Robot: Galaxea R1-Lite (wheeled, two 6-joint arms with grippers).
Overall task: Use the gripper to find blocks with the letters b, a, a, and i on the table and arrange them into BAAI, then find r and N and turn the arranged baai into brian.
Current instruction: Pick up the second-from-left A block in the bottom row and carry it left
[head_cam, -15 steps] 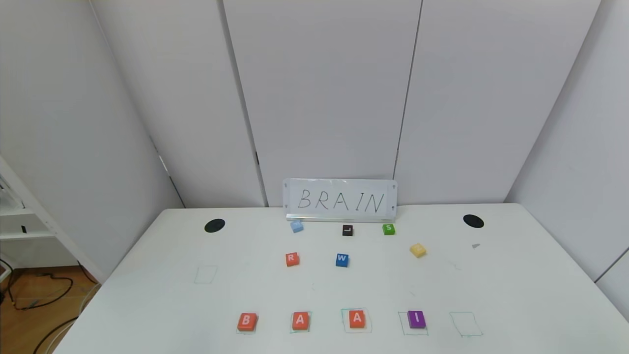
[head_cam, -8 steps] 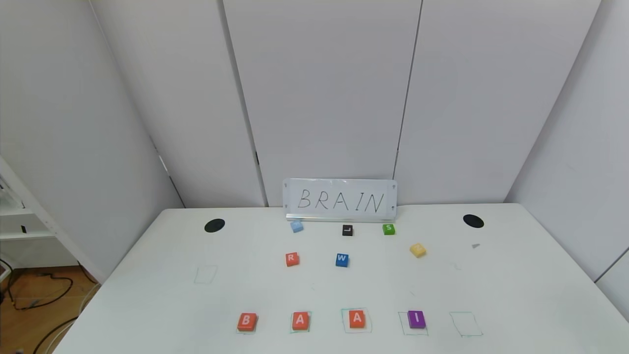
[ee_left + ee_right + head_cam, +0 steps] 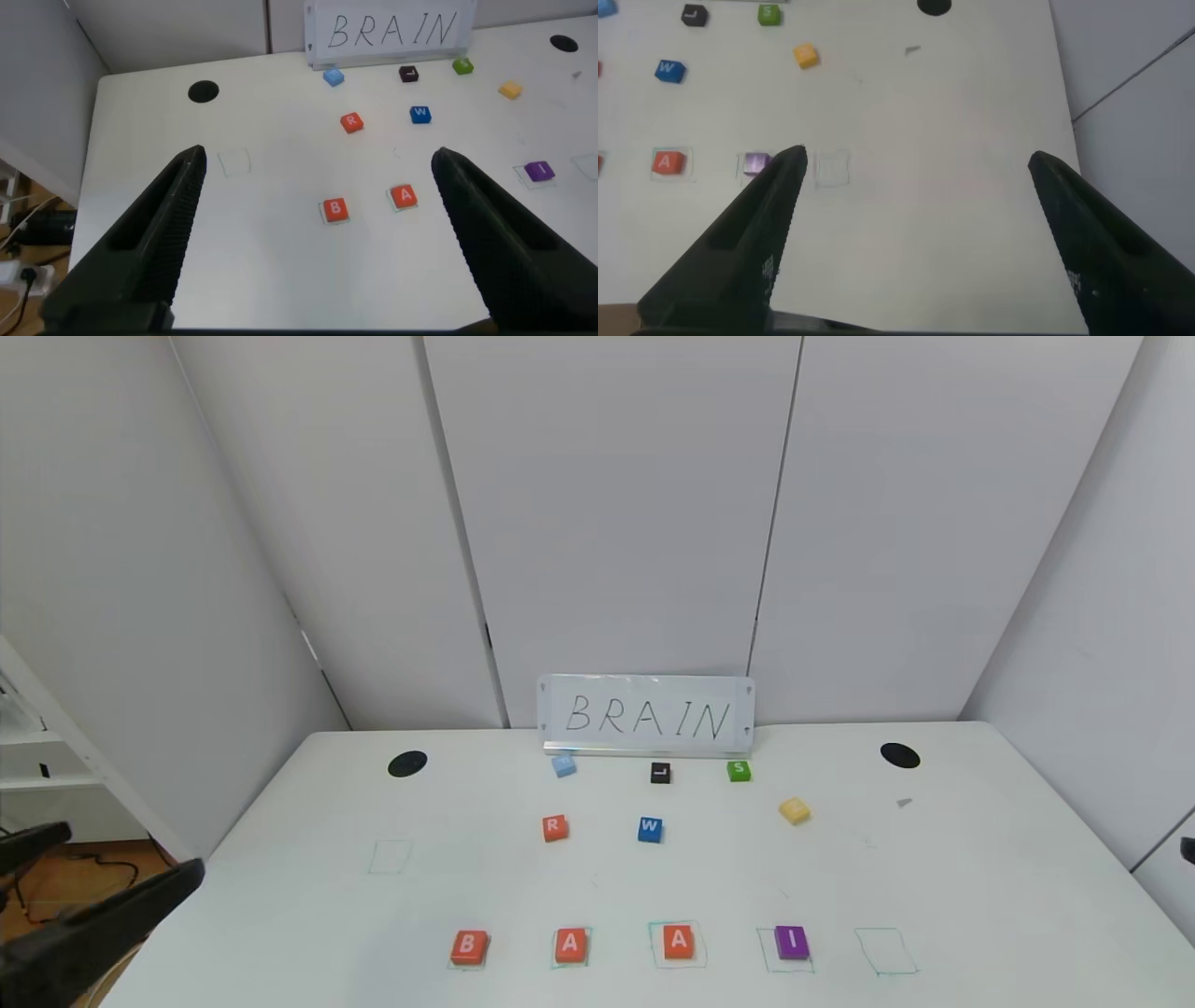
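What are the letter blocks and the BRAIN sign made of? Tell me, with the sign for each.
Orange B block and its neighbours: probably foam or matte plastic, judging by the flat colour, soft edges and lack of glare. BRAIN sign: seemingly a glossy white card or small whiteboard with hand-drawn marker letters, standing in a pale rail.

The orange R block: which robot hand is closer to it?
Left. The left gripper hangs open off the table's left edge, on the same side as the R block. The right gripper, also open, hangs over the far right side, past the purple I block.
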